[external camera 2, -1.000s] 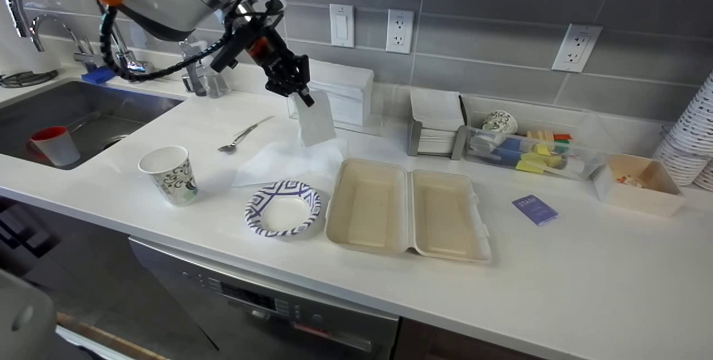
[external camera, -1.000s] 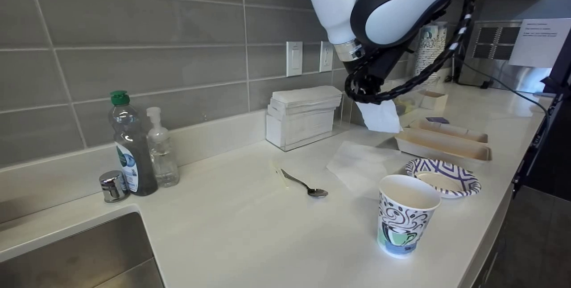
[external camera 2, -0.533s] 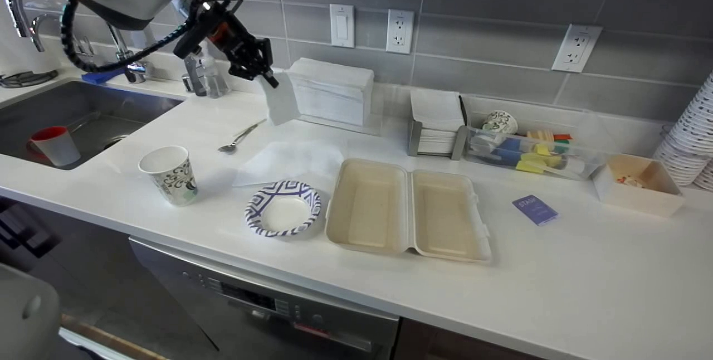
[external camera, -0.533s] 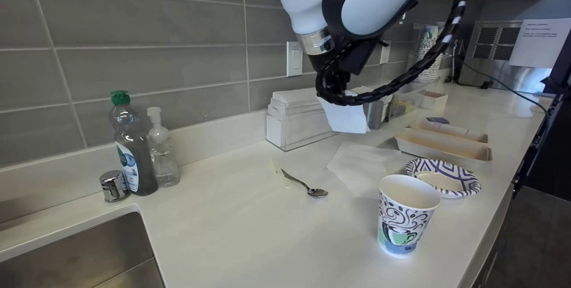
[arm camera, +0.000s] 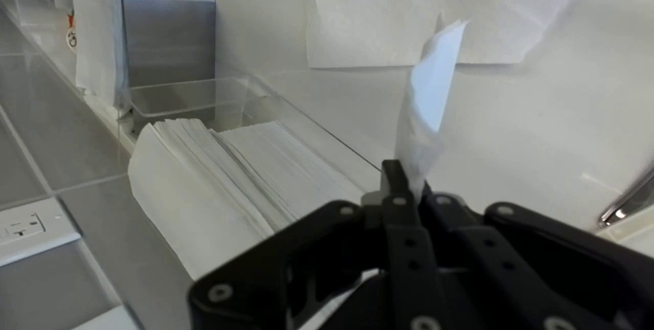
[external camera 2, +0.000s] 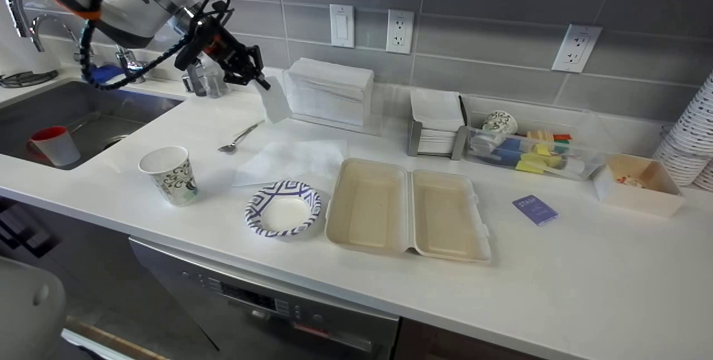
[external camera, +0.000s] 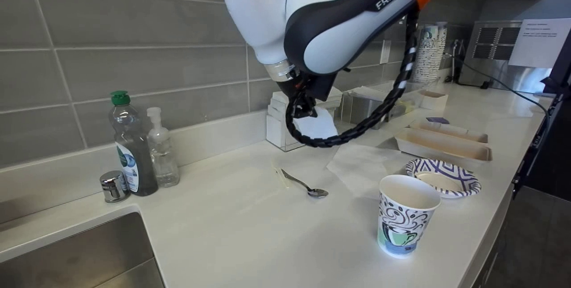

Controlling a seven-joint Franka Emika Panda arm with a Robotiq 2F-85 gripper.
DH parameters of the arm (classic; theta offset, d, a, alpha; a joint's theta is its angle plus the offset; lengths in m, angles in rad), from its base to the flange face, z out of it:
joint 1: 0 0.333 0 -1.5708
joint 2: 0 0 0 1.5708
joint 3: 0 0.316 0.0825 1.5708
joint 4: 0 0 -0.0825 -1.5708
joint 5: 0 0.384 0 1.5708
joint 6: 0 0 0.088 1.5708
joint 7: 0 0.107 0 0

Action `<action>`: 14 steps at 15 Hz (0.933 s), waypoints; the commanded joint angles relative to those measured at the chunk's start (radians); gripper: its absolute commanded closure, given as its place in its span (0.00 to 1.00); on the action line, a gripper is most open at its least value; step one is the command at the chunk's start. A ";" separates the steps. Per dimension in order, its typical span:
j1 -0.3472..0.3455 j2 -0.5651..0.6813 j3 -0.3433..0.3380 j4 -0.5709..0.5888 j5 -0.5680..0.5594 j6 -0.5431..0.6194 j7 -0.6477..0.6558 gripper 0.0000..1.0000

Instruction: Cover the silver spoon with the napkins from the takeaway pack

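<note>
The silver spoon (external camera 2: 228, 147) lies uncovered on the counter, also in an exterior view (external camera: 317, 193); its handle end shows at the right edge of the wrist view (arm camera: 631, 202). My gripper (arm camera: 412, 182) is shut on a thin white napkin (arm camera: 434, 74), which hangs from the fingertips above the counter (external camera 2: 276, 102). The gripper is behind the spoon, near the wall, in front of the napkin stack (external camera 2: 331, 90), a boxy white paper stack in a clear holder, also in the wrist view (arm camera: 204, 207). Another white sheet (external camera 2: 292, 160) lies flat beside the spoon.
A stirrer (external camera: 283, 177) lies beside the spoon handle. A paper cup (external camera 2: 174, 176), a patterned bowl (external camera 2: 309, 212) and an open beige clamshell (external camera 2: 367, 209) stand toward the front. A grey metal napkin box (external camera 2: 458, 140) stands by the wall. Soap bottles (external camera: 129, 150) stand by the sink.
My gripper has carried the napkin leftward in both exterior views, to in front of the paper stack. In the last half second it has lowered slightly. The spoon and flat sheet have not moved.
</note>
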 commanded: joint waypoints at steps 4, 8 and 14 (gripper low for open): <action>0.063 0.183 -0.015 0.140 -0.029 0.012 0.029 1.00; 0.088 0.254 -0.022 0.196 -0.009 0.011 0.041 1.00; 0.120 0.342 -0.019 0.284 0.021 0.041 0.071 1.00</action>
